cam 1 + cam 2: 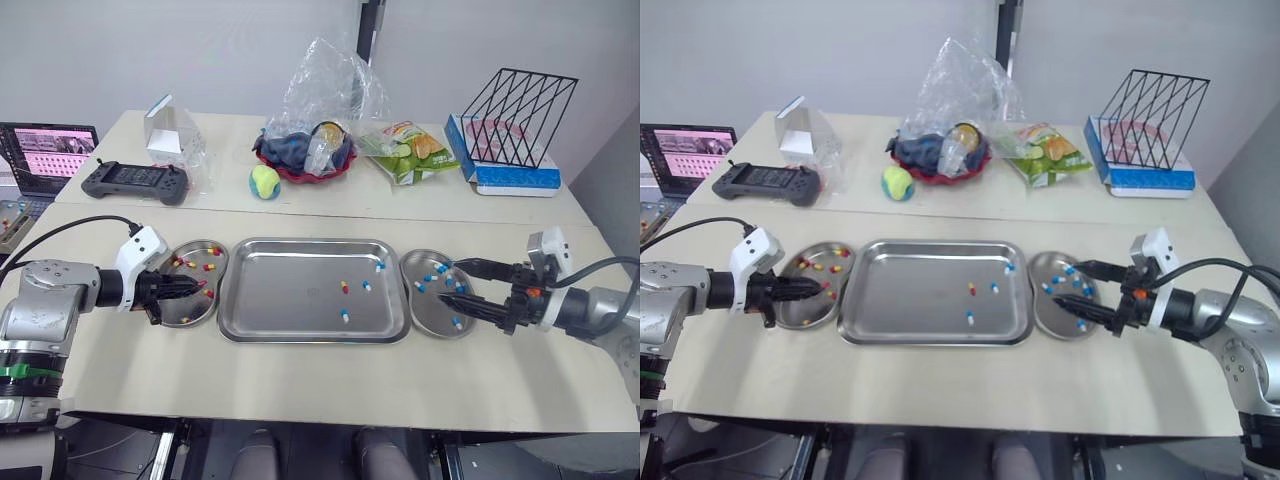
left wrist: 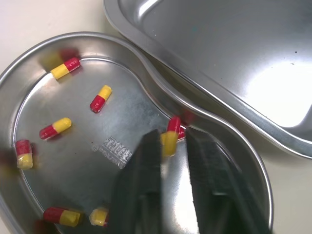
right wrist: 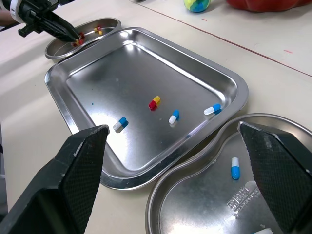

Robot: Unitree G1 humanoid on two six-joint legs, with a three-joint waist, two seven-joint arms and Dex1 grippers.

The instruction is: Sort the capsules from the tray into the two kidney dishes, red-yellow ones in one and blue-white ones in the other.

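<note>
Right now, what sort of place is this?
Likely a robotics lab bench, not a clinic: a laptop and controller sit behind the steel tray, with a snack bag on the plain tables.

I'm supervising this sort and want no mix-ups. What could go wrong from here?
The red-yellow capsule in the tray lies close beside a blue-white capsule; the right gripper's wide-open jaws might take both. A second red-yellow capsule at the left gripper is near the left kidney dish's rim and could bounce out.
</note>
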